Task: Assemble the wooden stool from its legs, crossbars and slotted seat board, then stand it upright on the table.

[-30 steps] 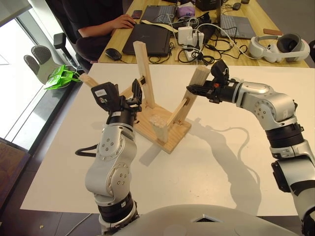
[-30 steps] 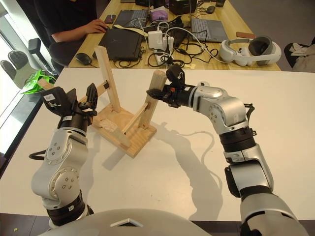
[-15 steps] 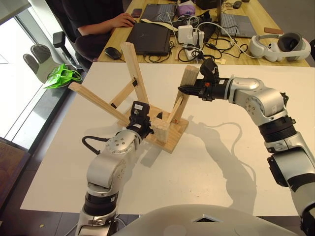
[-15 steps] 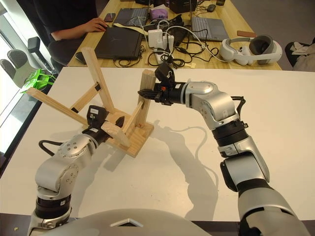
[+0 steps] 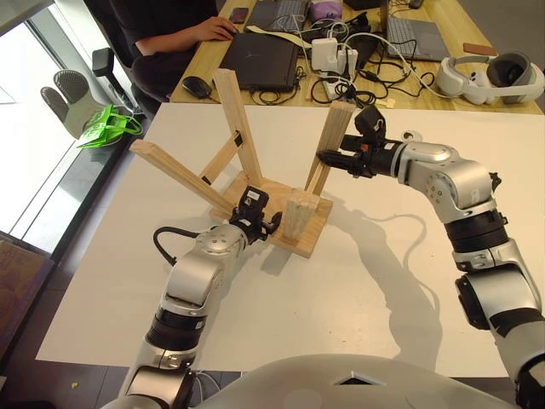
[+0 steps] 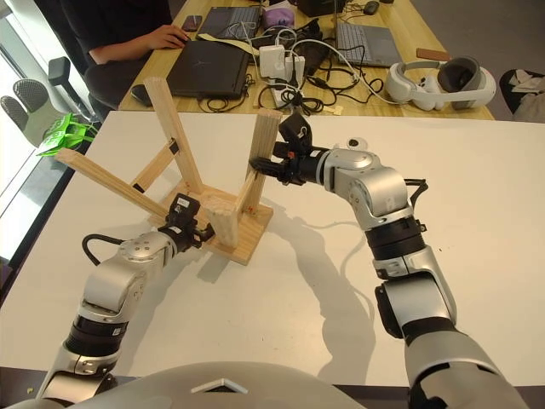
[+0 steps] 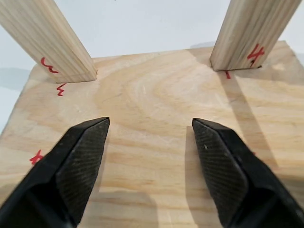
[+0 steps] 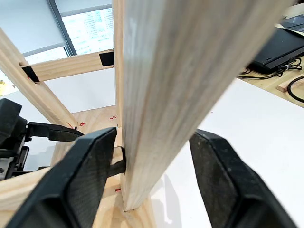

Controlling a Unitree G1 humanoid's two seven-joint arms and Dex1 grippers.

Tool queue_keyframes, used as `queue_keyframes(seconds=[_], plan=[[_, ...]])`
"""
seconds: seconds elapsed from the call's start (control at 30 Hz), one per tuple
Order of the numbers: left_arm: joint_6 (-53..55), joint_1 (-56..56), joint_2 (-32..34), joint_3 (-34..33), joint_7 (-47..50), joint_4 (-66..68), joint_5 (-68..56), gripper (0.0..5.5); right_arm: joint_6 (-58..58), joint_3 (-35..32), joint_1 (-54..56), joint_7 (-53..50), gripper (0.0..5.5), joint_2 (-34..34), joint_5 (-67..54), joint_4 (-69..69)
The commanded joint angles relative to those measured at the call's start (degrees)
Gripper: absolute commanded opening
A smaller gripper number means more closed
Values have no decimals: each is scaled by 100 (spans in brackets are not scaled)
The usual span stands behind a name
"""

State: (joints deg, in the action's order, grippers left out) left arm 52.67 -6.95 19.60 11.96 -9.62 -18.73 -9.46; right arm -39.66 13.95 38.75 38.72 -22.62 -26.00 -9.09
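Note:
The wooden stool lies upside down on the white table, its seat board (image 5: 313,244) flat and the legs pointing up. One tall leg (image 5: 234,119) and a leg leaning out to the left (image 5: 174,175) are joined by a crossbar (image 5: 220,162). My left gripper (image 5: 260,218) hovers open at the board's near left edge, its fingers (image 7: 85,152) spread just above the board (image 7: 156,95) between two leg bases. My right gripper (image 5: 329,158) is opening around the back right leg (image 5: 334,136), one finger on each side of the leg (image 8: 166,95).
A wooden desk (image 5: 213,51) behind the table carries a laptop (image 5: 260,60), a mouse (image 5: 197,86), cables and a headset (image 5: 490,77). A green bag (image 5: 100,132) sits by the chair beyond the table's far left corner. Bare white tabletop (image 5: 366,298) lies in front and to the right.
My left gripper came down from the legs and crossbar to the seat board's near edge. The stool turned and shifted slightly to the right, with my right gripper staying on its leg.

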Motion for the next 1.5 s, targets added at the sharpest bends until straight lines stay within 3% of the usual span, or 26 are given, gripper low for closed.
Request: queue_keyframes(seconds=[0.03,0.37,0.53,0.93,1.33,1.5], plan=[[-88,-221,-51,21,-109,134,94,321,103,105,-494,162,332,-96,260,302],[-84,-358,-31,18,-344,73,173,321,1072,1087,-1431,-189,332,-85,1672,80],[-127,-416,-42,-103,-344,55,203,321,1111,1188,-1501,-265,332,28,1794,-86],[-265,-439,-219,-953,-173,-563,80,321,947,-1167,-477,-487,332,851,182,-866],[-82,-611,-340,-1060,-104,-940,18,321,1204,-1968,732,699,120,773,-268,-2010],[-93,-684,-391,-1040,-89,-918,27,321,1307,-2125,1112,1287,204,752,-338,-2708]])
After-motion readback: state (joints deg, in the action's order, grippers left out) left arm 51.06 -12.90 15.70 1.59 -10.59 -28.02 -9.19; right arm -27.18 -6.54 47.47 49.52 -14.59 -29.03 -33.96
